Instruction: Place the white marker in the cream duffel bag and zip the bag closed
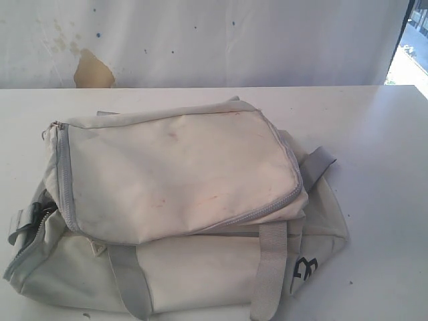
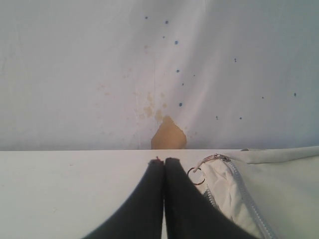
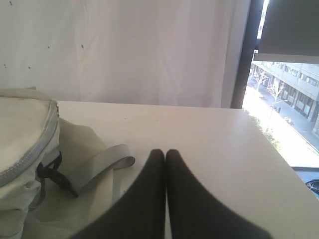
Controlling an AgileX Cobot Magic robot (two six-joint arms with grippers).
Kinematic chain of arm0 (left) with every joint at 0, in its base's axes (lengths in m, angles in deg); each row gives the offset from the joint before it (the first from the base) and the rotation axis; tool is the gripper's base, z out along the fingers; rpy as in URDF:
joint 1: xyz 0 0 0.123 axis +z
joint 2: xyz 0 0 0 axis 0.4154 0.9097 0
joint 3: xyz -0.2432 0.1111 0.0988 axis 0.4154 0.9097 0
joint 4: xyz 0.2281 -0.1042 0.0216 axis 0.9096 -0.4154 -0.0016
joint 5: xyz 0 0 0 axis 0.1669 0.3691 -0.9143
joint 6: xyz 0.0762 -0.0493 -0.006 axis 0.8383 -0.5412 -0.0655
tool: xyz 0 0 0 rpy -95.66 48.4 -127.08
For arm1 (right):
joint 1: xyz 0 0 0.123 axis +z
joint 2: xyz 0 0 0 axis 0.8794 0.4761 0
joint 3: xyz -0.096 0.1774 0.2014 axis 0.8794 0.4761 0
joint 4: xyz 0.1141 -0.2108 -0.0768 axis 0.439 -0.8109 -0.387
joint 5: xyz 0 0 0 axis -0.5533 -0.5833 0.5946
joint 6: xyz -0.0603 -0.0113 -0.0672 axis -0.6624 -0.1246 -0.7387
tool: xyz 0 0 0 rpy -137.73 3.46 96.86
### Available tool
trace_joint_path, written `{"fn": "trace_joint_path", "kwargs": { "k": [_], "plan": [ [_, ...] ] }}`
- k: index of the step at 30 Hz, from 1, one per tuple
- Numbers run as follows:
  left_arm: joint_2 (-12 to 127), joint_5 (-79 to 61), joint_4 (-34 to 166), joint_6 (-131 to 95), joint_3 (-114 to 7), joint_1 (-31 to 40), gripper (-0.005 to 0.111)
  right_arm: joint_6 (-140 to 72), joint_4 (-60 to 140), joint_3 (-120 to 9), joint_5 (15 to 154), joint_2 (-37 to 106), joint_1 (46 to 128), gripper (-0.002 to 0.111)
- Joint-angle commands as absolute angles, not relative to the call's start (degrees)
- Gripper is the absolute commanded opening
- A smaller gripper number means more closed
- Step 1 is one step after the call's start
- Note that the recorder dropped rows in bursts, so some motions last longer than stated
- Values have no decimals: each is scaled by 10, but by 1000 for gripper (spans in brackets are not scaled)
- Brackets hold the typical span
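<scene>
The cream duffel bag (image 1: pixel 180 214) lies on the white table (image 1: pixel 381 134), its zipped top flap facing up, grey straps across the front and a dark logo on its right end. The white marker is out of view. Neither arm shows in the exterior view. My left gripper (image 2: pixel 164 160) is shut with nothing between its black fingers, just beside the bag's corner (image 2: pixel 224 184) and a metal zipper ring (image 2: pixel 195 175). My right gripper (image 3: pixel 165 151) is shut and empty over bare table, next to a grey strap end (image 3: pixel 107 162) of the bag (image 3: pixel 25 129).
A white backdrop with a tan patch (image 1: pixel 92 70) and small dark specks stands behind the table. At the far right, past the table's edge, a window (image 3: pixel 284 89) gives onto a street.
</scene>
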State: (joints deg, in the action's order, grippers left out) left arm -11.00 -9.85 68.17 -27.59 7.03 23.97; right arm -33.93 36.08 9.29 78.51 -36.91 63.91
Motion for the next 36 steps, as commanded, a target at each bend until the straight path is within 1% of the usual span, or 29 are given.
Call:
{"fn": "trace_joint_path", "kwargs": {
  "k": [1, 36],
  "plan": [
    [-107, -99, 679, -277, 74, 238, 0, -339, 361, 94, 783, -372, 638, 0],
    [-125, -99, 679, -277, 74, 238, 0, -336, 361, 94, 781, -372, 638, 0]
  ]
}}
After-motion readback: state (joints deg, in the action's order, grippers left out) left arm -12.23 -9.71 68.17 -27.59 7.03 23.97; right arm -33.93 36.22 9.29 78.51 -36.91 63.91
